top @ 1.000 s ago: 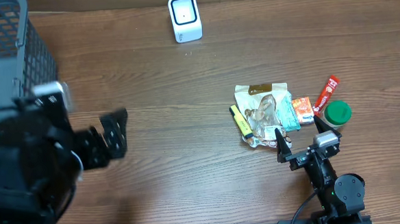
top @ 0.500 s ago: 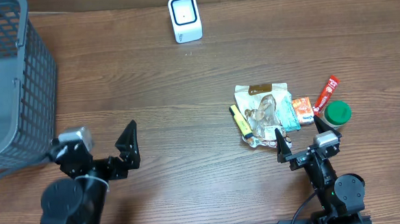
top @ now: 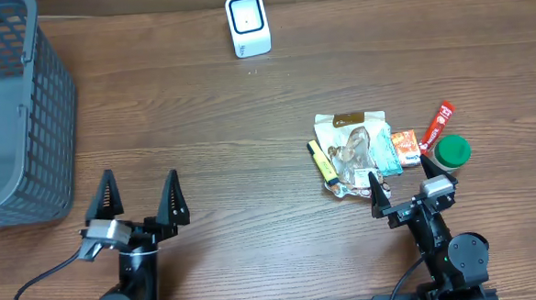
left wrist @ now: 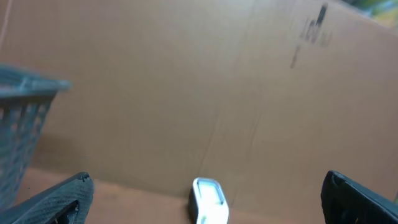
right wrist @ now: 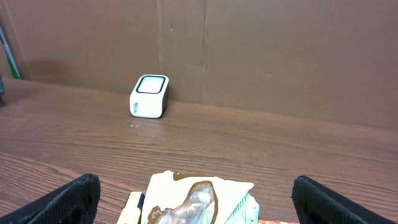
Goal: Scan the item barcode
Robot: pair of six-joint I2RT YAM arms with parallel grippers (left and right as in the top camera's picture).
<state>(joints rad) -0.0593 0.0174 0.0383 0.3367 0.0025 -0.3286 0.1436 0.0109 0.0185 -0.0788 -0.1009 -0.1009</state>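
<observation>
We see the left end effector [top: 140,195] high above the near left of the desk [top: 247,105], its two dark fingers [top: 107,190] spread wide with nothing between them. The right end effector [top: 403,181] sits at the near right, likewise spread wide and empty, just short of the pile of goods [top: 365,159]. That pile lies on the right half of the desk. A clear bag [top: 352,147] with a brown top is in the middle and a yellow marker [top: 322,162] lies along its left edge. A teal packet [top: 386,151] and an orange packet [top: 405,147] are against its right side. Beyond them are a slanted red sachet [top: 438,124] and a green-lidded jar [top: 452,149] beside it. All of these rest on the desk, and we cannot make out a barcode on any of them. The white scanner [top: 248,24] stands upright at the far edge of the desk, near the middle, well apart from the pile and from both arms. A grey basket [top: 55,115] fills the far left corner. From the right wrist we see the top of the bag between the open fingers, the scanner beyond it and a cardboard wall [right wrist: 261,56] behind. The left wrist view is blurred, yet it shows the scanner low in the centre, the basket's rim at the left and the same cardboard.
</observation>
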